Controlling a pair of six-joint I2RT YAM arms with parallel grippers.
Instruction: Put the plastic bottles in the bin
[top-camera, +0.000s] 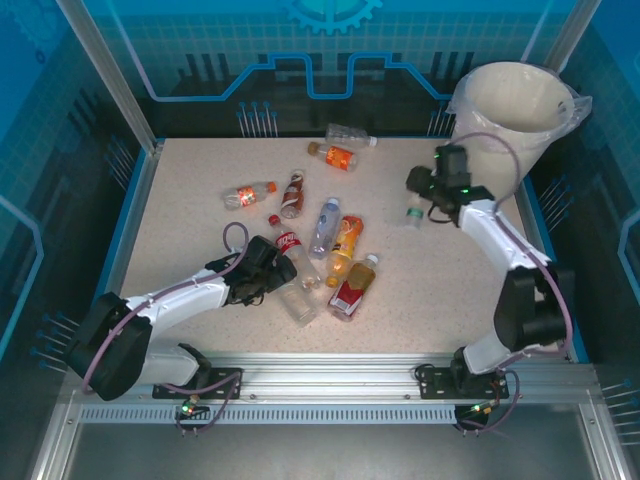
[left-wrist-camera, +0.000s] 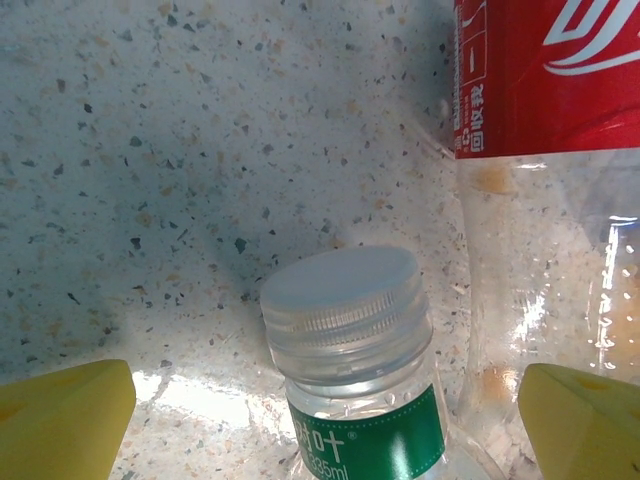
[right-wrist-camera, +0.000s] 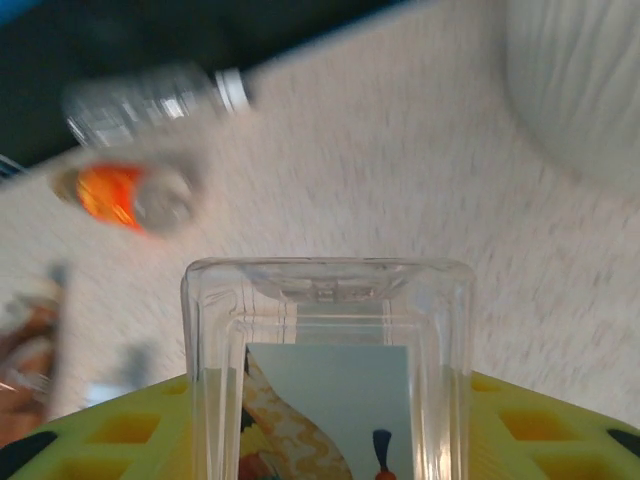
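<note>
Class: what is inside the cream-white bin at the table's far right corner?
Inside the bin, just its pale inner wall is visible. Its near wall hides the bottom, so any contents there cannot be seen.

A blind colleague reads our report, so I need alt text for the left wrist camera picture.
The open left gripper has its yellow fingertips on either side of a clear bottle with a white cap and green label, on the speckled table. A red-labelled clear bottle lies close by at the picture's right.
</note>
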